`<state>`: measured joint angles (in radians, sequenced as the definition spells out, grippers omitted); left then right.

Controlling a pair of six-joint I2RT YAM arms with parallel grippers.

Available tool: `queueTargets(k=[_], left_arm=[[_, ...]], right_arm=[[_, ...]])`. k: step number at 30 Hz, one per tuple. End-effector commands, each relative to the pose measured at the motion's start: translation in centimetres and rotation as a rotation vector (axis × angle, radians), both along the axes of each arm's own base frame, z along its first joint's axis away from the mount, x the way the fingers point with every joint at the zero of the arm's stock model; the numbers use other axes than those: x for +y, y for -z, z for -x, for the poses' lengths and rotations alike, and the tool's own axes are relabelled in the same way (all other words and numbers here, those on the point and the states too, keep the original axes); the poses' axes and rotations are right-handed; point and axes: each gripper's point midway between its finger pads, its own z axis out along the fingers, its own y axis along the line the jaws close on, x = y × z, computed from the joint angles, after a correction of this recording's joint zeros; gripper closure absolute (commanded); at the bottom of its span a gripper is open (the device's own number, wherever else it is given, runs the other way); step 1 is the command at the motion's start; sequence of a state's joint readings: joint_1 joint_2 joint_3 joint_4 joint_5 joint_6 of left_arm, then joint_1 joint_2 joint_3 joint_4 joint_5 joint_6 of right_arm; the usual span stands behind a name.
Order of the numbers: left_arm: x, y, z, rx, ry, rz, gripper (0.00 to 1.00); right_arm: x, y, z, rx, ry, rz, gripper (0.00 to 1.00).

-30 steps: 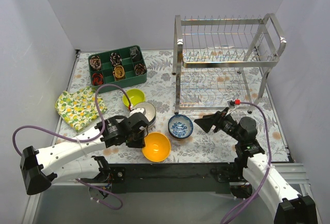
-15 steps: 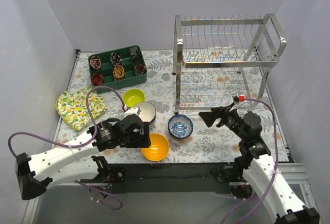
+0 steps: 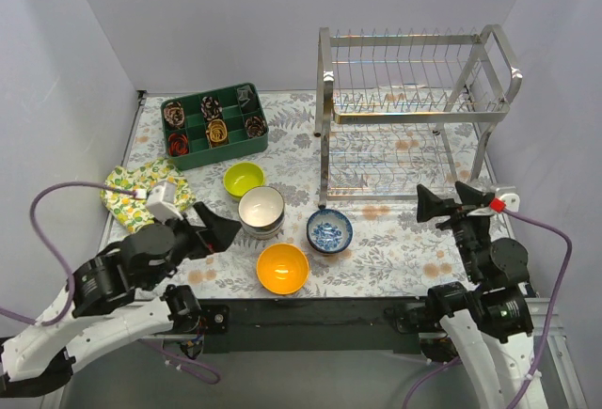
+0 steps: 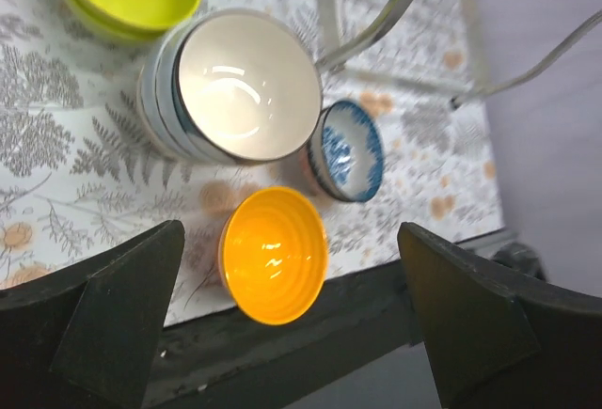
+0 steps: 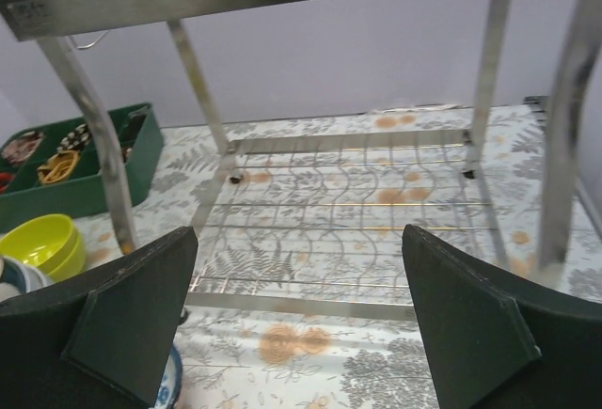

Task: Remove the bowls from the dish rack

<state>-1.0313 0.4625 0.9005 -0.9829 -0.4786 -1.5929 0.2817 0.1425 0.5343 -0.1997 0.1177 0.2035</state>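
Observation:
The chrome dish rack [image 3: 414, 108] stands at the back right, and no bowl shows on either of its shelves [image 5: 348, 212]. Four groups of bowls sit on the mat left of it: lime-green [image 3: 244, 180], a white-lined stack [image 3: 261, 210], blue-patterned [image 3: 329, 231] and orange [image 3: 283, 268]. My left gripper [image 3: 218, 230] hovers open and empty left of the stack. In its wrist view the left gripper [image 4: 290, 235] frames the orange bowl [image 4: 273, 254], the stack [image 4: 240, 85] and the blue bowl [image 4: 346, 150] from above. My right gripper [image 3: 442, 204] is open and empty before the rack's lower shelf, as is clear in the right wrist view [image 5: 299, 235].
A dark green compartment tray [image 3: 214, 125] with small round items sits at the back left. A lemon-print cloth [image 3: 141, 197] lies at the left edge. The table's black front edge [image 3: 310, 310] runs just below the orange bowl. Walls close in on both sides.
My left gripper opened at the orange bowl's rim, then drew back up and to the left. The orange bowl stays on the mat. My right gripper pulled back to the right.

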Motion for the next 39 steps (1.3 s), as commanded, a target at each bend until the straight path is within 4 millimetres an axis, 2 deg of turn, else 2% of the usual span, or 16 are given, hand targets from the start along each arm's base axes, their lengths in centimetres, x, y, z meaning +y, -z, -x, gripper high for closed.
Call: queueTargets(k=[1,6,12,23,39], left_arm=[[3.2,-3.8,-0.5,-0.144,-0.107,0.124,0.02],[5.0,-5.8,0.0,-0.231,-0.134,0.249,0.02],[5.9,-5.6,0.2,-0.234,-0.164,0.285,0.02],[5.9,-5.5,0.0,-0.253,-0.172,0.298,0.02],[5.3,-5.1,-0.3,-0.259,-0.162,0.283,0.02]], right_arm=[[-4.0,-0.9,1.3,-0.048,0.184,0.083,0.01],[-5.3,-1.4,2.5,-0.110,0.241,0.087,0.01],[-5.8,-1.2,2.8,-0.125,0.267,0.081,0.02],[-6.2,-0.7,2.7,-0.124,0.287,0.089,0.02],[-6.3,-1.2,3.1,-0.149,0.290,0.089,0.02]])
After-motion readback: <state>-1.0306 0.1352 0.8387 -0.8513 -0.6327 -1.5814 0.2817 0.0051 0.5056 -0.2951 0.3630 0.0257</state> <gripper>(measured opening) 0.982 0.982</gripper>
